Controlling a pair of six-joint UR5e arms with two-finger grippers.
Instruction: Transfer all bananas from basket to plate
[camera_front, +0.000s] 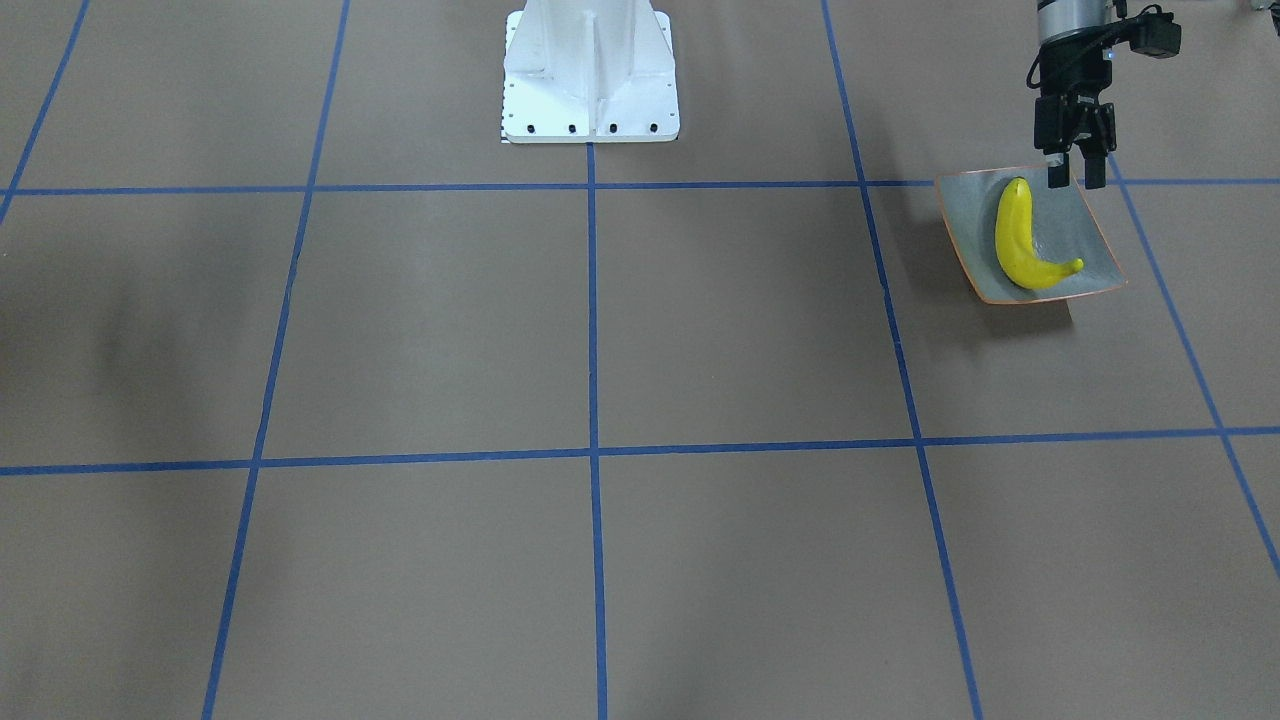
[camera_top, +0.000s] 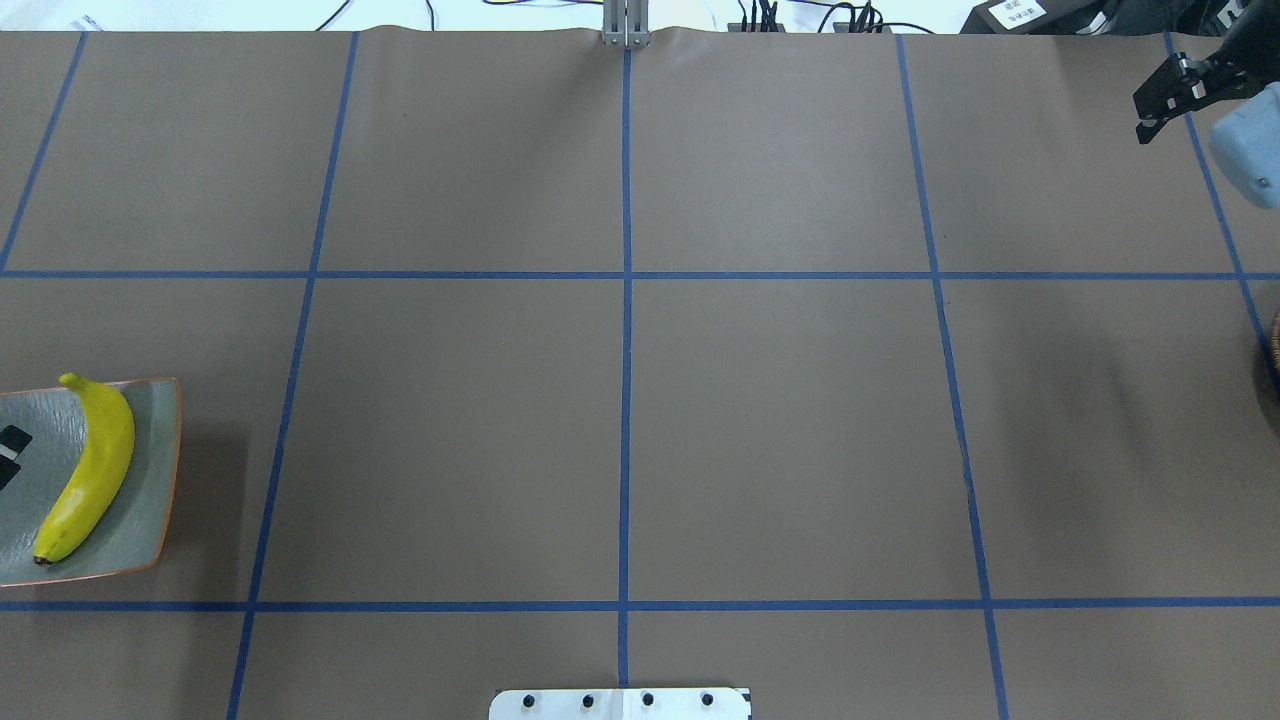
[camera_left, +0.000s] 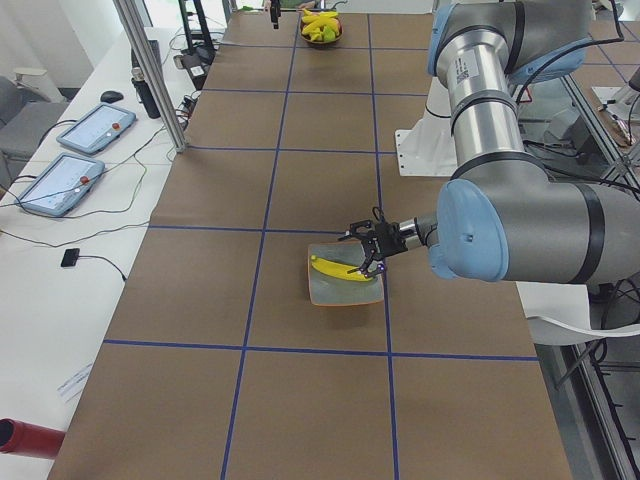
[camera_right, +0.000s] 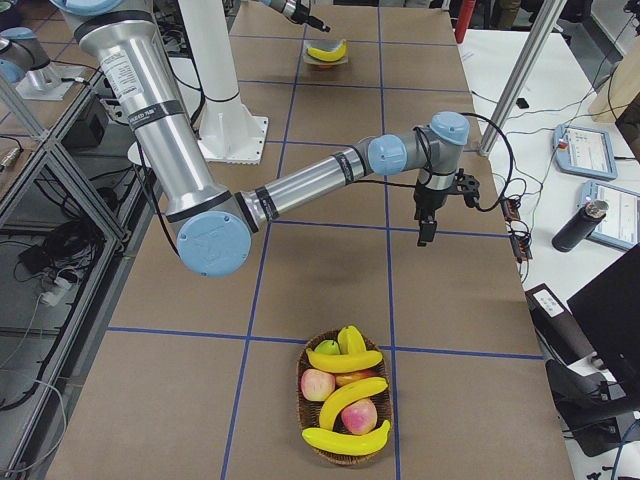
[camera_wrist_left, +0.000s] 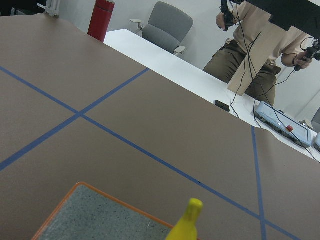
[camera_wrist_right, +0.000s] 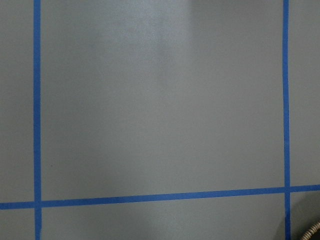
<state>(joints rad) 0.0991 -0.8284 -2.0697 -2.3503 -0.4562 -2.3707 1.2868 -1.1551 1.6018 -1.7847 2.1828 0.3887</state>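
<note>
L jaws apart, banana (camera_front: 1015, 235) just below on plate (camera_front: 1088, 240); careless retract could snag it. R jaws: state unclear, basket (camera_right: 303, 415) well apart; apples (camera_right: 318, 384) crowding it risk mis-grab.

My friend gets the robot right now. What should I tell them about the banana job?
Left gripper: open and empty, hovering over the plate's robot-side edge.
Right gripper: over bare table, short of the basket. Nothing visibly held; open or shut is unclear.
Done: one banana lies on the plate.
Left to do: at least three bananas sit in the basket with apples, at the table's other end.
</note>
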